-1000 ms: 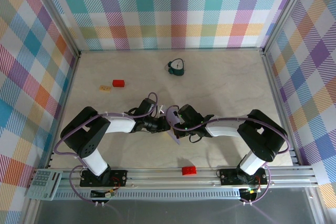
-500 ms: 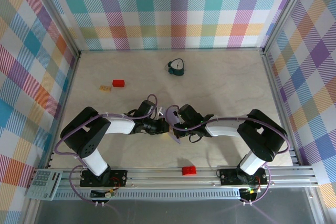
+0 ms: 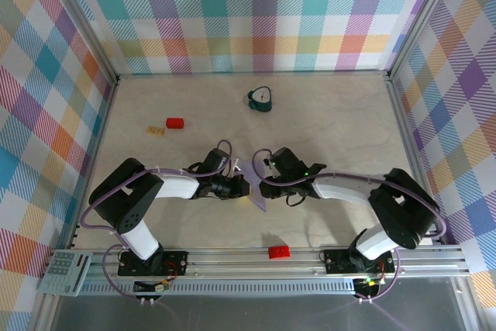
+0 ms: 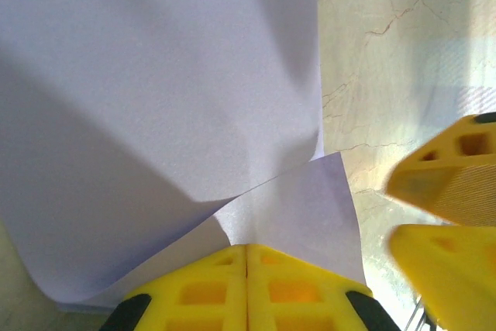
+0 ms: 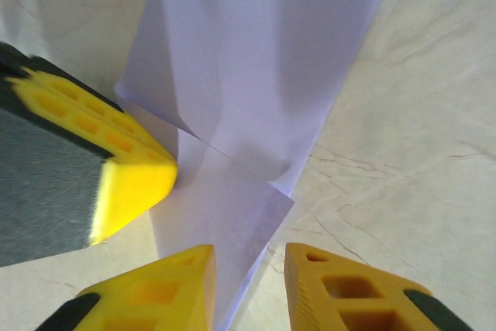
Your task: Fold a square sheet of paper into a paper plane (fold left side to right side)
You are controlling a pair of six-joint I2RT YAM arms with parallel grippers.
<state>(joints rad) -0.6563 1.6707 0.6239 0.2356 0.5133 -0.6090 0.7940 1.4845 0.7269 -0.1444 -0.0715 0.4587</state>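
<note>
The square sheet of paper (image 3: 257, 199) is pale lavender and lies partly folded and curled between the two arms at the table's middle front. My left gripper (image 4: 246, 257) is shut on its near edge, and the sheet (image 4: 155, 75) rises and bends over in front of it. My right gripper (image 5: 249, 273) is open, its yellow fingers (image 5: 333, 288) apart, with a corner of the paper (image 5: 256, 60) lying loose in the gap. In the top view the left gripper (image 3: 245, 186) and right gripper (image 3: 266, 181) face each other across the sheet.
A dark teal clock-like object (image 3: 261, 98) stands at the back. A red block (image 3: 174, 123) and a tan block (image 3: 156, 130) lie at the left. Another red block (image 3: 278, 252) sits by the front rail. Plaid walls enclose the table.
My right gripper has opened, let go of the paper and drawn back a little to the right. The left gripper stays shut on the sheet in about the same place.
</note>
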